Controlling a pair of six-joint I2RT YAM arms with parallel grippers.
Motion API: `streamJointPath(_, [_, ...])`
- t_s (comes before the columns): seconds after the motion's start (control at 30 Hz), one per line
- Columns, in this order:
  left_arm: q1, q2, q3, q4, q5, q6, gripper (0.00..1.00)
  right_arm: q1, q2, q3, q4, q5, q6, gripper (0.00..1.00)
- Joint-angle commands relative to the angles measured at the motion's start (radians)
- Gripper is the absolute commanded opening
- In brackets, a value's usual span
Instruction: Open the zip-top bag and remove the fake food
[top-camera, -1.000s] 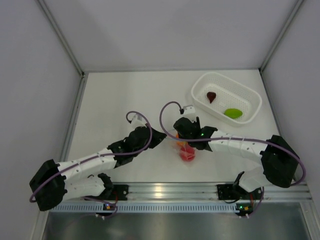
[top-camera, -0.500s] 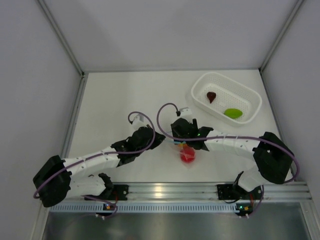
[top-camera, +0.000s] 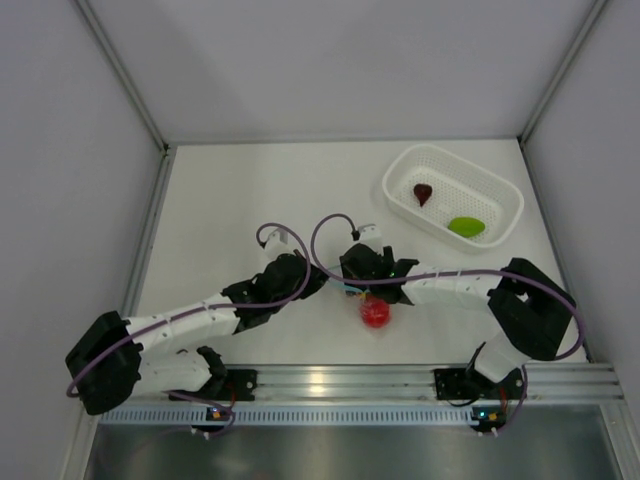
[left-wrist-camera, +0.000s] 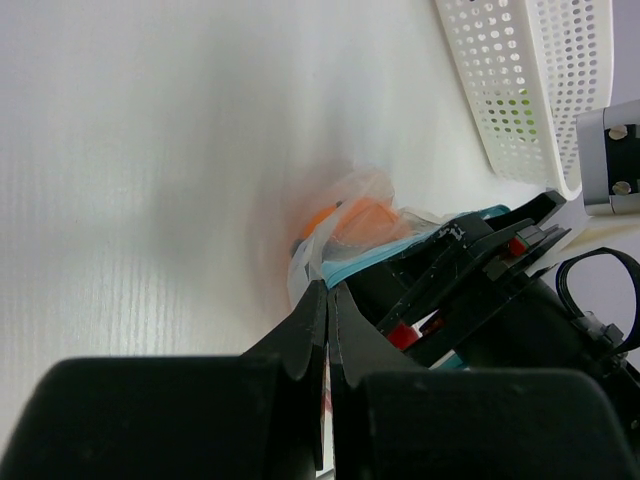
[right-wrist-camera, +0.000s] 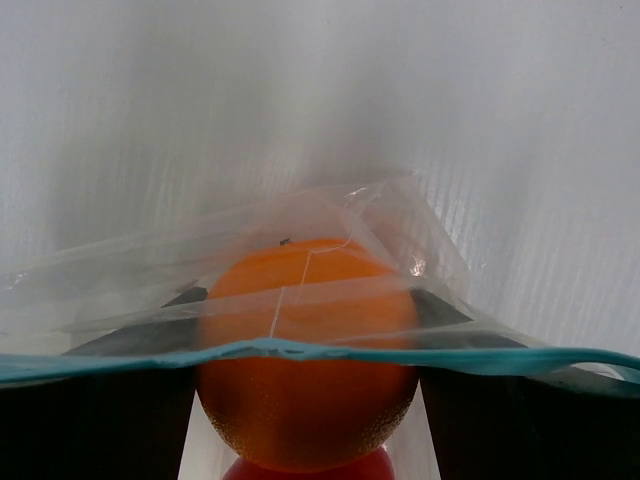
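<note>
Bag (left-wrist-camera: 372, 192), one, pinched by left hand (left-wrist-camera: 327, 292); right hand (right-wrist-camera: 305, 292) apart astride one orange ball (right-wrist-camera: 305, 405).

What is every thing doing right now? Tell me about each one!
left gripper: jaws shut on the zip-top bag.
right gripper: jaws open, either side of the orange ball.
zip-top bag: mouth open, edge pinched.
orange ball: half inside the bag's mouth.
red ball: inside the bag, on the table.
lime-green piece: lying in the basket.
maroon piece: lying in the basket.
basket: upright, holding two pieces.
</note>
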Motion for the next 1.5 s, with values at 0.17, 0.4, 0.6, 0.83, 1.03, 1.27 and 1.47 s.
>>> streamJointPath(0.17, [0.012,-0.046,0.026,-0.013,-0.057,0.065,0.00,-0.007,-0.070,0.011,-0.103,0.046,0.003,0.62])
streamJointPath(0.4, [0.000,-0.069,0.084,-0.013,-0.021,0.144,0.00,0.024,-0.053,0.067,-0.144,0.035,0.002,0.60])
streamJointPath(0.6, [-0.007,-0.086,0.118,-0.024,-0.015,0.207,0.00,0.085,-0.061,0.127,-0.177,0.037,-0.003,0.55])
streamJointPath(0.83, [-0.007,-0.069,0.121,-0.041,0.017,0.245,0.00,0.114,-0.156,0.149,-0.206,0.061,0.008,0.51])
streamJointPath(1.03, [-0.007,-0.063,0.124,-0.041,0.066,0.285,0.00,0.116,-0.216,0.164,-0.230,0.075,0.011,0.50])
streamJointPath(1.27, [-0.008,-0.070,0.117,-0.039,0.089,0.317,0.00,0.114,-0.296,0.164,-0.230,0.087,0.035,0.48])
streamJointPath(1.47, [-0.013,-0.076,0.111,0.001,0.140,0.357,0.00,0.113,-0.320,0.135,-0.122,0.043,0.026,0.41])
